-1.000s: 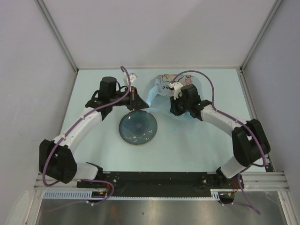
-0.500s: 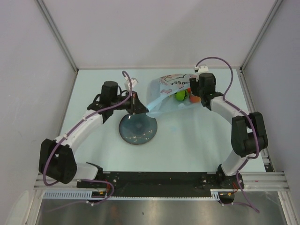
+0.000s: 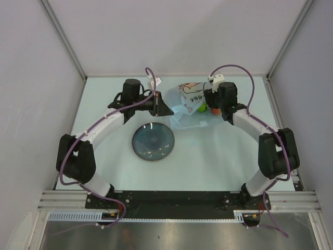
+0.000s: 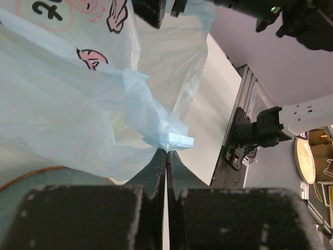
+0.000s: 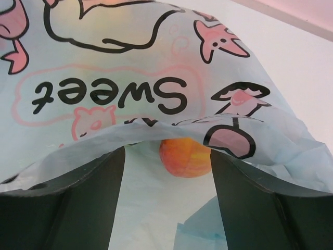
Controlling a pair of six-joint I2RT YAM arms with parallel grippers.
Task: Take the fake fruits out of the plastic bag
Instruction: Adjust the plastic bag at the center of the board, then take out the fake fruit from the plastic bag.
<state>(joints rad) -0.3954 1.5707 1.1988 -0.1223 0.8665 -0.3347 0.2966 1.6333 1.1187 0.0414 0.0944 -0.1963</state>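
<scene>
The plastic bag [image 3: 183,99], light blue with pink drawings, lies bunched at the back of the table between both arms. My left gripper [image 3: 159,108] is shut on a folded corner of the bag [image 4: 169,139], with its jaws pressed together. My right gripper [image 3: 208,105] stands open at the bag's right side. In the right wrist view the bag's printed edge [image 5: 156,125] drapes across the fingertips [image 5: 112,159]. A peach-coloured fruit [image 5: 185,157] lies just beyond them under that edge. A green fruit [image 3: 200,108] and a reddish one [image 3: 214,110] show inside the bag's open mouth.
A dark round plate [image 3: 153,141] sits in front of the bag, just below my left gripper; its rim [image 4: 31,177] shows in the left wrist view. Grey walls close in the table at the back and on both sides.
My right gripper has swung from over the bag to its right side and opened. My left arm has carried the bag's corner back and to the right. Fruits now show.
</scene>
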